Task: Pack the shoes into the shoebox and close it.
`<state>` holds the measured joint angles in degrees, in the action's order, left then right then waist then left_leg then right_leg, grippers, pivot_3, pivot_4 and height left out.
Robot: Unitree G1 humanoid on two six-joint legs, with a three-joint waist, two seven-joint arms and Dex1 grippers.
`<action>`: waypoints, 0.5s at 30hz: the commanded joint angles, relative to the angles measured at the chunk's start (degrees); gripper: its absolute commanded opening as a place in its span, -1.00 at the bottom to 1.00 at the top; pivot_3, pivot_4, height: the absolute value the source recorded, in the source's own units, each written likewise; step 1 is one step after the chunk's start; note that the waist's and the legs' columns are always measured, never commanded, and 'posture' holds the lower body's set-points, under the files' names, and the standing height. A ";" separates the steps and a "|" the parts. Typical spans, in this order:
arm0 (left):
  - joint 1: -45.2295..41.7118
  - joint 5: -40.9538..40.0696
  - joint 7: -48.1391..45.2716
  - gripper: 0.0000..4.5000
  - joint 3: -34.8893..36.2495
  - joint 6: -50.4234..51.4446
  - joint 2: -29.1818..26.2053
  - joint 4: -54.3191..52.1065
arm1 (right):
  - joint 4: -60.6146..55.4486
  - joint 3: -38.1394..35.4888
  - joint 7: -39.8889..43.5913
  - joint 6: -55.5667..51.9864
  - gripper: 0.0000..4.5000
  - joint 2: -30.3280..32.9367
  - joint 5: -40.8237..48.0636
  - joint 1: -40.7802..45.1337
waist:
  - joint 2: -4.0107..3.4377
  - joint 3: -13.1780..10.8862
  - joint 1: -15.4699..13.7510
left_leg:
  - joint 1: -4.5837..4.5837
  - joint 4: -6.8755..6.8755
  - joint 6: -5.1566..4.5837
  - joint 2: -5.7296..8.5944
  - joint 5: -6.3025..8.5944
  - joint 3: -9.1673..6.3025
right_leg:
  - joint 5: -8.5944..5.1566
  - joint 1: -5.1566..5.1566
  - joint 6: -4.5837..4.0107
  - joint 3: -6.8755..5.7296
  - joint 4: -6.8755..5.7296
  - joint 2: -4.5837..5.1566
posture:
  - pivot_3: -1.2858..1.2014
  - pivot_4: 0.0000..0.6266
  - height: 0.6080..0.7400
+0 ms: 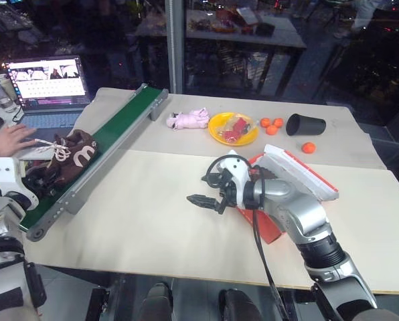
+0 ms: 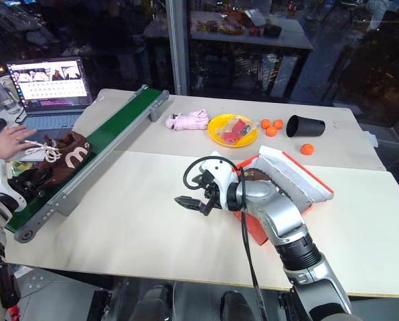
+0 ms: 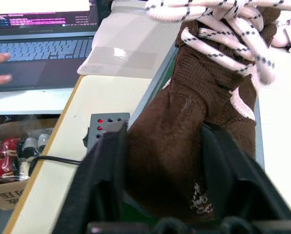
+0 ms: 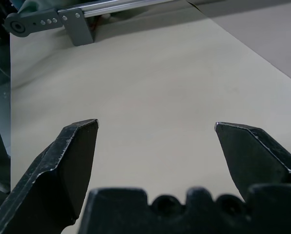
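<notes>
One shoe [image 3: 204, 126] seen wedged between left end effector [image 3: 170, 195] fingers on the green conveyor [image 1: 119, 137], seemingly gripped, though contact partly hidden. Right end effector [image 4: 155, 141] hung wide open, empty, above the counter [image 1: 146, 221] beside the shoebox [image 1: 300, 174]. Pick-up step judged underway; next called for lifting and carrying across to the box.

The left hand [image 3: 160, 195] reaches level over the green conveyor belt [image 1: 112, 137], its two black fingers [image 3: 104, 180] pressed against either side of a brown shoe [image 3: 194, 131]. The right hand [image 4: 155, 146] hovers above the table [image 4: 150, 83] beside that belt, fingers spread wide, holding nothing.
</notes>
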<state>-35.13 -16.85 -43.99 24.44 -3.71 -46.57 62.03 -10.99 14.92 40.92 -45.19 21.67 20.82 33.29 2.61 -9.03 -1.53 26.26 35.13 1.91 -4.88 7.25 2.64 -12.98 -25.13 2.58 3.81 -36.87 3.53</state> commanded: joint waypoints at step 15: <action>3.44 -5.91 3.04 -0.56 -0.33 12.46 7.70 -28.96 | -3.32 -1.17 -0.74 -0.27 1.00 1.12 0.07 0.69 | 0.03 0.02 -1.04 | 0.08 0.05 0.07 -0.02 -0.04 -0.01 | 0.00 0.02 0.00 -0.05 0.01 0.01 | 0.03 -0.52 0.94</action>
<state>-30.56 -20.92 -42.16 24.41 7.01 -39.11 39.07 -11.72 14.92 40.40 -45.56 22.51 20.87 33.29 2.64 -9.01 -2.56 26.34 35.18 1.99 -4.90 7.20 2.63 -12.98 -25.11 2.58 3.75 -36.86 3.53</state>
